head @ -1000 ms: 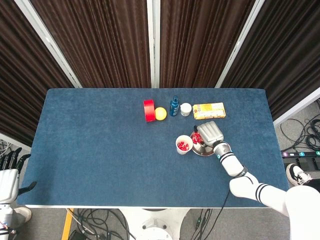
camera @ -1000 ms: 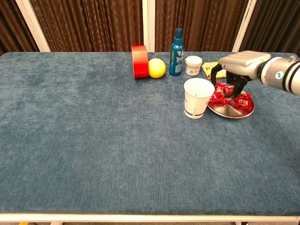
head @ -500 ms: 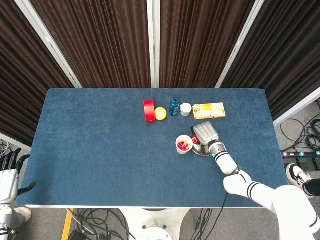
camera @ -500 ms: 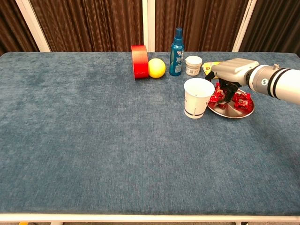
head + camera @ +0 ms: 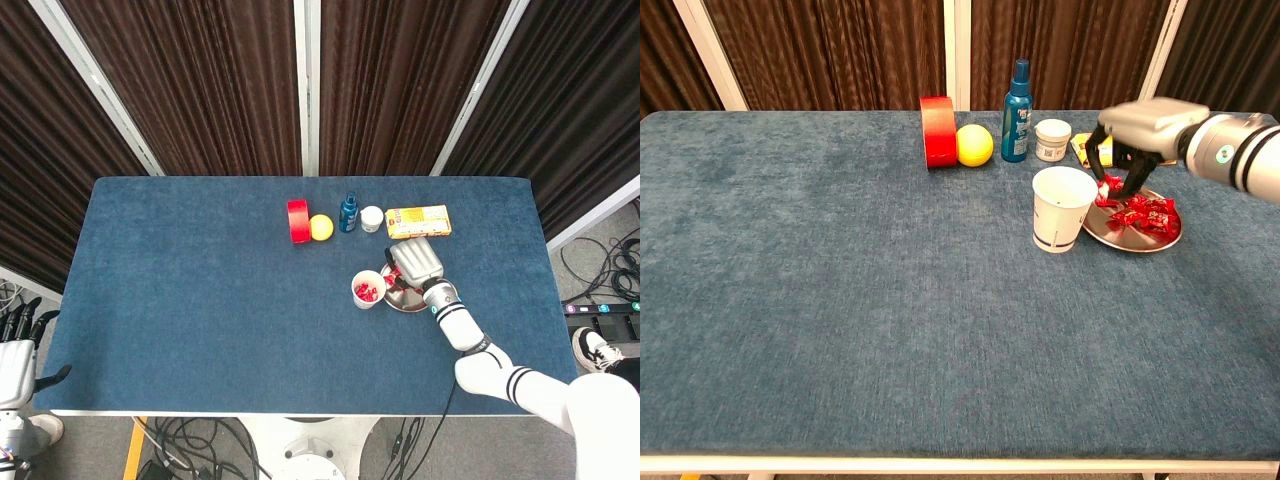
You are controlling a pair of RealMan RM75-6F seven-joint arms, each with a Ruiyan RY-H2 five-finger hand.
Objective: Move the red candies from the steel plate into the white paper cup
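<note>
Right hand (image 5: 1137,132): above the plate's far-left part, fingers (image 5: 1131,170) pointing down; a red candy sits at the fingertips, pinched just above the plate and beside the cup's rim. In the head view the hand (image 5: 417,260) covers much of the plate.
Left hand (image 5: 18,340): at the far left edge of the head view, off the table, fingers spread and grasping nothing; not seen in the chest view.
Candies (image 5: 1146,213): a small heap of red wrapped pieces on the plate, mostly on its right and middle; one more at the right hand's fingertips. The head view shows red pieces inside the cup too.
Plate (image 5: 1120,237): shallow steel dish on the blue cloth, just right of the cup, nearly touching it.
Cup (image 5: 1062,208): white paper, upright, mouth open, left of the plate; in the head view (image 5: 368,290) its inside shows red.
Table (image 5: 840,300): covered in blue cloth.
Back row: red cylinder (image 5: 936,131) on its side, a yellow ball (image 5: 975,145) touching it, then a blue bottle (image 5: 1017,99) upright, a white jar (image 5: 1052,139), and a yellow box (image 5: 418,221) lying flat behind the right hand.
</note>
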